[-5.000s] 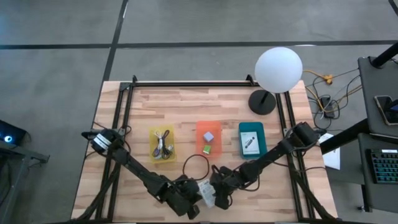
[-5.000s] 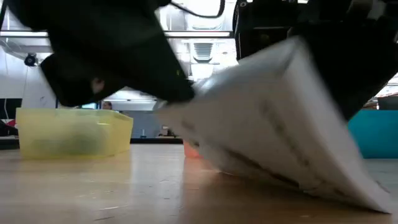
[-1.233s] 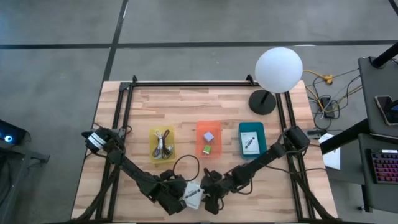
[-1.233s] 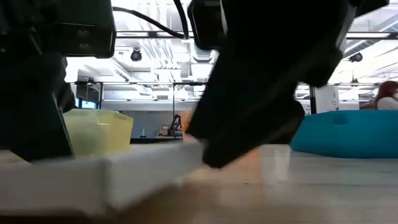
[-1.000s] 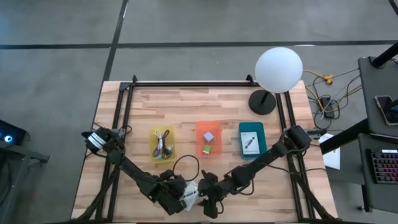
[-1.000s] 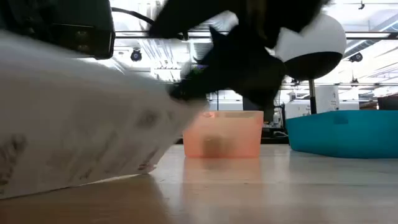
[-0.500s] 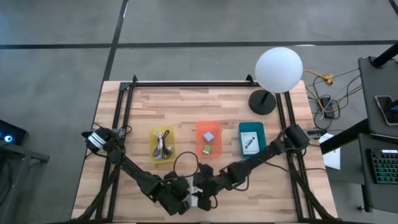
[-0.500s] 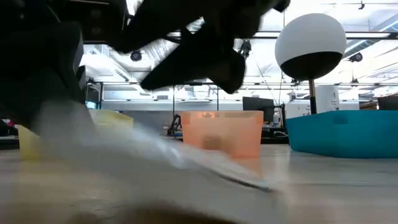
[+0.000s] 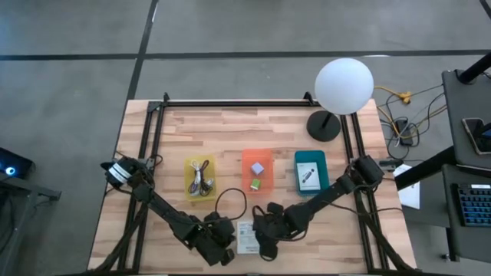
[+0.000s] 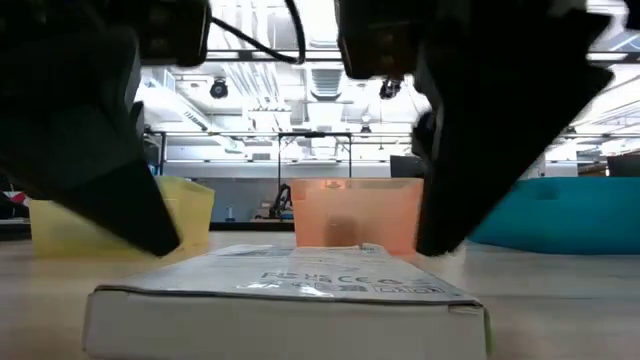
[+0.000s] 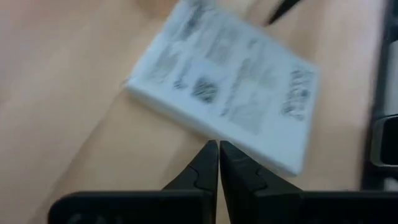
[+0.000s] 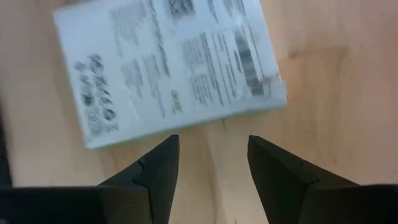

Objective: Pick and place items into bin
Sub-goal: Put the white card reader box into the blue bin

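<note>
A flat white printed packet [image 9: 245, 236] lies flat on the table near its near edge, and shows in the low view as packet [image 10: 285, 290]. My left gripper [image 9: 229, 244] is shut, just left of it. My right gripper [image 9: 264, 238] is open, just right of it, with its fingers [image 12: 155, 168] short of the packet's edge. The yellow bin [image 9: 200, 177] holds cables. The orange bin [image 9: 258, 172] holds a lavender cube [image 9: 258, 167] and a green cube [image 9: 255, 184]. The teal bin [image 9: 311, 171] holds the second packet [image 9: 307, 178]. My left gripper's shut fingertips [image 11: 214, 149] stand at the packet's long edge [image 11: 205, 127], coming slanting down from the table's left. Whether they touch it, I cannot tell. The packet rests flat on the wood.
A lamp with a white ball shade [image 9: 343, 84] stands on a dark base [image 9: 324, 126] at the far right. Black rails [image 9: 153, 146] run along the table's left, right and far sides. A dark cable loop [image 9: 230, 202] rises from the left arm.
A second ago the packet was tipped up off the table between the two grippers; it has swung down and now lies flat. My right gripper swung toward the table's left edge and then drew back to the right.
</note>
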